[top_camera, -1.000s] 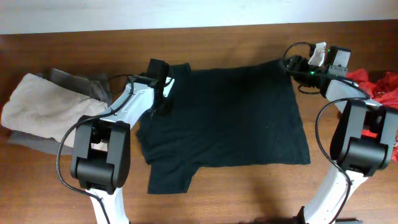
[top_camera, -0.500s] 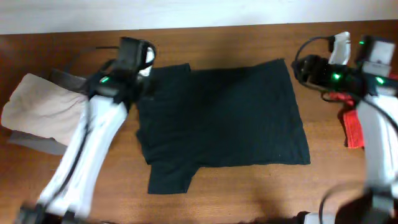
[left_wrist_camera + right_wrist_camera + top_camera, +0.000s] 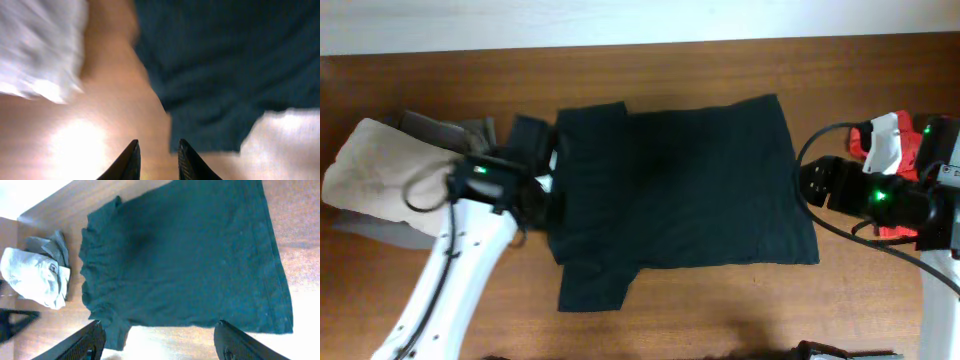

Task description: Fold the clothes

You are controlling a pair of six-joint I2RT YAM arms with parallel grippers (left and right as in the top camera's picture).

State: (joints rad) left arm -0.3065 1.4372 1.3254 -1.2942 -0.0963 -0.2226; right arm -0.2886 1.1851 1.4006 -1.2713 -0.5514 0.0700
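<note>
Plain black short-sleeved soft T-shirt (image 3: 680,190) lies flat on the wooden tabletop (image 3: 720,310), left gripper (image 3: 157,145) barely apart by its sleeve end, right gripper (image 3: 159,326) gaping empty off its hem, so a sloppy pinch could just bunch that rumpled sleeve end.

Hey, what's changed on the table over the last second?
Both arms pulled back from the far corners of the black T-shirt. The left gripper now hangs over the table beside the shirt's left edge, and the right gripper is off to its right, both open and empty. The shirt lies spread as before, and the beige garment has not moved.
</note>
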